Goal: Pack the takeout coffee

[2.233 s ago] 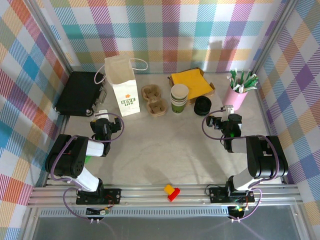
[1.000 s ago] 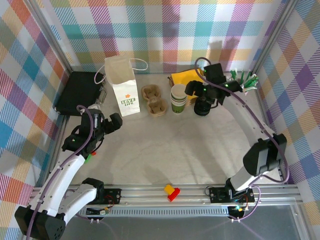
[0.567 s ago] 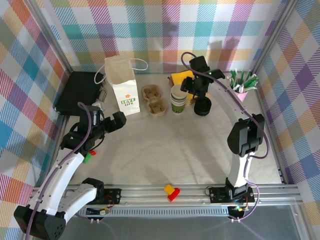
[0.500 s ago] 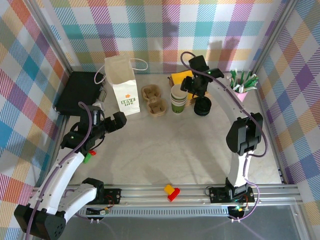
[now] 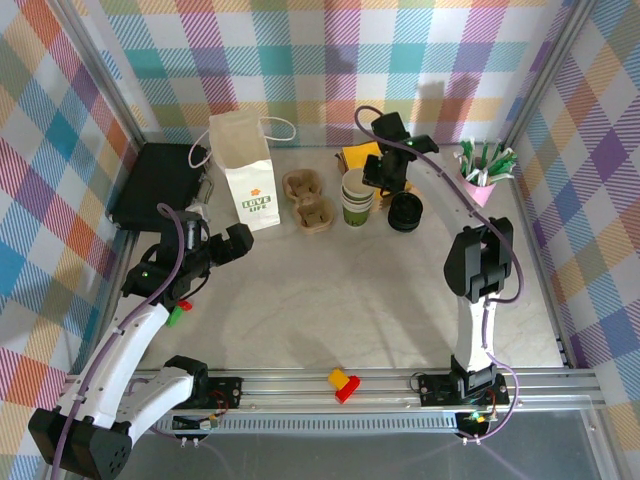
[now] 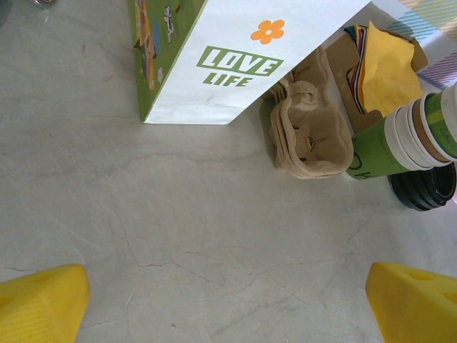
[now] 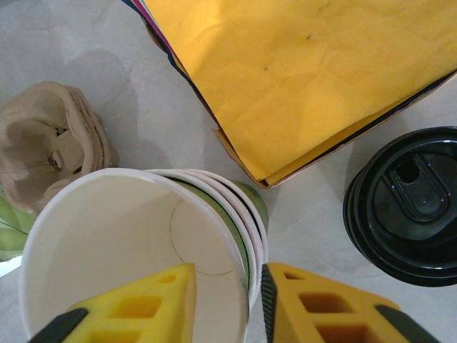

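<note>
My left fingers (image 6: 43,300) hang spread wide and empty over the table (image 6: 214,236), near the white paper bag (image 6: 200,93) — placed, I judge, to steady it. The takeout coffee looks not yet made up: its cup is the top cup (image 7: 107,236) of the stack, black lids (image 7: 410,204) just beside. My right fingers (image 7: 307,300) straddle that rim, partly spread, one inside, one outside — not visibly pinching.

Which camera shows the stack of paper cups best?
The right wrist view: it looks straight into the cup stack from close up. The top external view shows it small; the left wrist view catches its side at the edge.
</note>
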